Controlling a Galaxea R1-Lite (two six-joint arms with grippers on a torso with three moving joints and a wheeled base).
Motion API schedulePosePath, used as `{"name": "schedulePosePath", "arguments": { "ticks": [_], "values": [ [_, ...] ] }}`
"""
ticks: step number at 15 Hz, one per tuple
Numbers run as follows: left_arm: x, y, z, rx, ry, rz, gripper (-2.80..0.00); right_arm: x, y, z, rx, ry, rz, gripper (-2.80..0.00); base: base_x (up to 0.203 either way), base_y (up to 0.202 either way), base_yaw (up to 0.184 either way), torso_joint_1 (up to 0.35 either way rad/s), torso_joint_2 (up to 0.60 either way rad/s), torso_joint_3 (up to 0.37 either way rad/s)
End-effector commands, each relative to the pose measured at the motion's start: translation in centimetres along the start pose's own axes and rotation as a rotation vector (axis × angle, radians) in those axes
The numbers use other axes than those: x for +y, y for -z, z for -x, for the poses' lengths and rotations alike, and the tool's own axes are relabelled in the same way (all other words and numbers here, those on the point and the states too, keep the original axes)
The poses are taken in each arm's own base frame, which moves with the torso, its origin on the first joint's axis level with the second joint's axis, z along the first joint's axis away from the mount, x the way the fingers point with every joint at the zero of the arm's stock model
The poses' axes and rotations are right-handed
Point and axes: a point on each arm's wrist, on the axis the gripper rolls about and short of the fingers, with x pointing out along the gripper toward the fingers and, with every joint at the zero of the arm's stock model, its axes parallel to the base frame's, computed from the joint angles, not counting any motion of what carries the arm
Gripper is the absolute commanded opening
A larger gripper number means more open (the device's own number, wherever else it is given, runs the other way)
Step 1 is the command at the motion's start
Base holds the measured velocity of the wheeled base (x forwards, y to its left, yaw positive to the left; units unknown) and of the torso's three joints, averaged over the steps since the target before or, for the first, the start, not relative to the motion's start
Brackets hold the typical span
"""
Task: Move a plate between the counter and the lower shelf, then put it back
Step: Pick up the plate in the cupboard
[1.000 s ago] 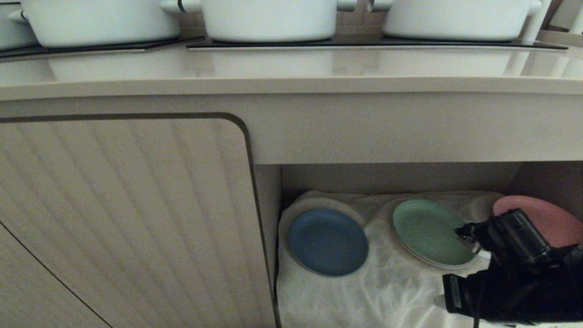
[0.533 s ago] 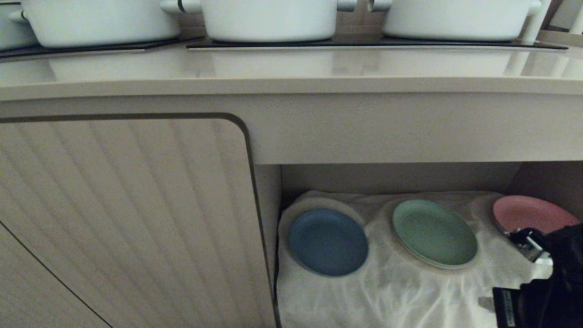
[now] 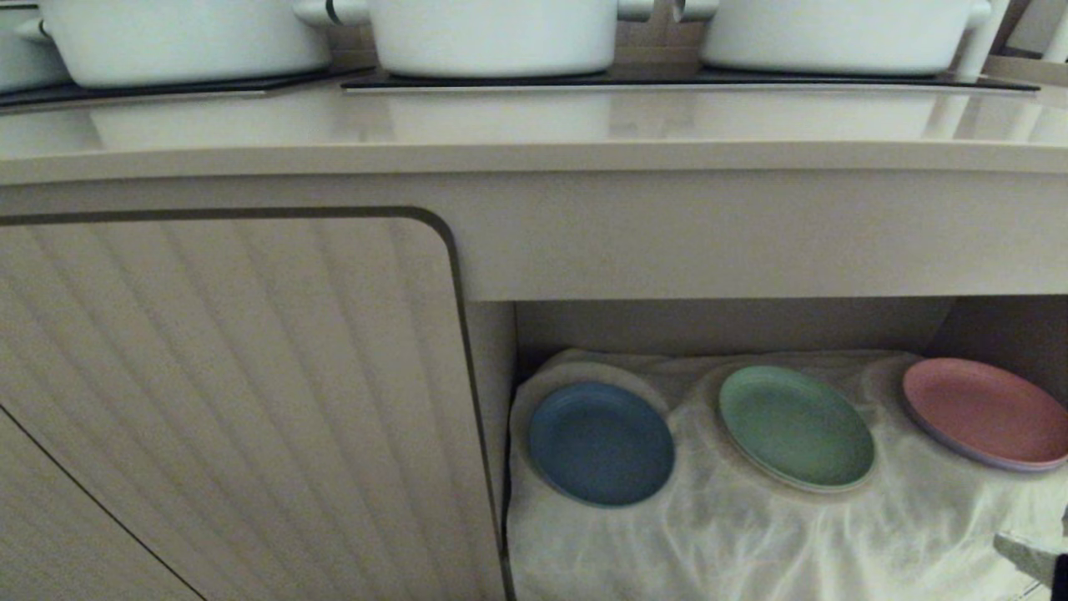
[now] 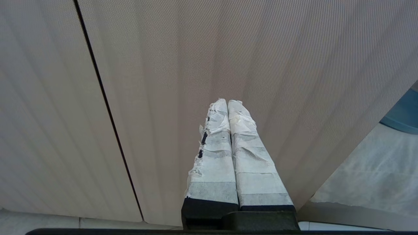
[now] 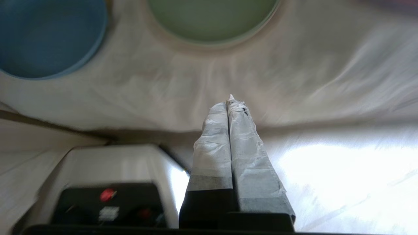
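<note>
The light-blue plate (image 3: pixel 601 443) lies flat on the white cloth at the left end of the lower shelf (image 3: pixel 734 534), close to the niche's left wall. The beige counter (image 3: pixel 534 125) runs above it and carries no plate. My right gripper (image 5: pixel 228 103) is shut and empty, hovering over the cloth's front part, apart from the plate (image 5: pixel 49 36). In the head view only its taped tip (image 3: pixel 1033 558) shows, at the bottom right corner. My left gripper (image 4: pixel 227 101) is shut and empty, parked facing the ribbed cabinet door (image 4: pixel 163 81). A sliver of the plate (image 4: pixel 402 114) shows beside that door.
A green plate (image 3: pixel 797 427) and a pink plate (image 3: pixel 984 411) lie on the cloth to the right of the blue one. White pots (image 3: pixel 492 33) stand on black hob panels (image 3: pixel 667 79) at the counter's back. The closed ribbed door (image 3: pixel 234 401) fills the left.
My right arm has drawn back from in front of the green and pink plates, down and to the right, almost out of the head view. The pink plate is now uncovered. No plate has moved.
</note>
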Motion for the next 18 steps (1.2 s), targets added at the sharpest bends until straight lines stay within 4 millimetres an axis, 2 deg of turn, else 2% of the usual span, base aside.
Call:
{"name": "schedulePosePath", "arguments": {
  "ticks": [1, 4, 6, 9, 12, 15, 18],
  "values": [
    [0.0, 0.0, 0.0, 0.0, -0.001, 0.001, -2.8, -1.0, 2.4, 2.6, -0.169, -0.003, 0.028, -2.8, 0.0, 0.0, 0.0, 0.0, 0.0, 0.0],
    [0.0, 0.0, 0.0, 0.0, -0.001, 0.001, -2.8, -1.8, 6.0, 3.1, -0.293, 0.023, 0.104, -2.8, 0.0, 0.0, 0.0, 0.0, 0.0, 0.0],
    [0.0, 0.0, 0.0, 0.0, -0.001, 0.001, -2.8, -2.1, 7.1, 3.4, -0.359, 0.028, 0.138, -2.8, 0.0, 0.0, 0.0, 0.0, 0.0, 0.0],
    [0.0, 0.0, 0.0, 0.0, -0.001, 0.001, -2.8, -2.2, 7.6, 4.0, -0.43, 0.014, 0.157, -2.8, 0.0, 0.0, 0.0, 0.0, 0.0, 0.0],
    [0.0, 0.0, 0.0, 0.0, -0.001, 0.001, -2.8, -2.0, 7.0, 4.5, -0.525, -0.033, 0.161, -2.8, 0.0, 0.0, 0.0, 0.0, 0.0, 0.0],
    [0.0, 0.0, 0.0, 0.0, -0.001, 0.001, -2.8, -2.0, 7.1, 4.5, -0.518, -0.014, 0.158, -2.8, 0.0, 0.0, 0.0, 0.0, 0.0, 0.0],
    [0.0, 0.0, 0.0, -0.001, 0.0, 0.002, -2.8, -2.1, 8.3, 4.9, -0.533, 0.027, 0.163, -2.8, 0.0, 0.0, 0.0, 0.0, 0.0, 0.0]
  ]
}}
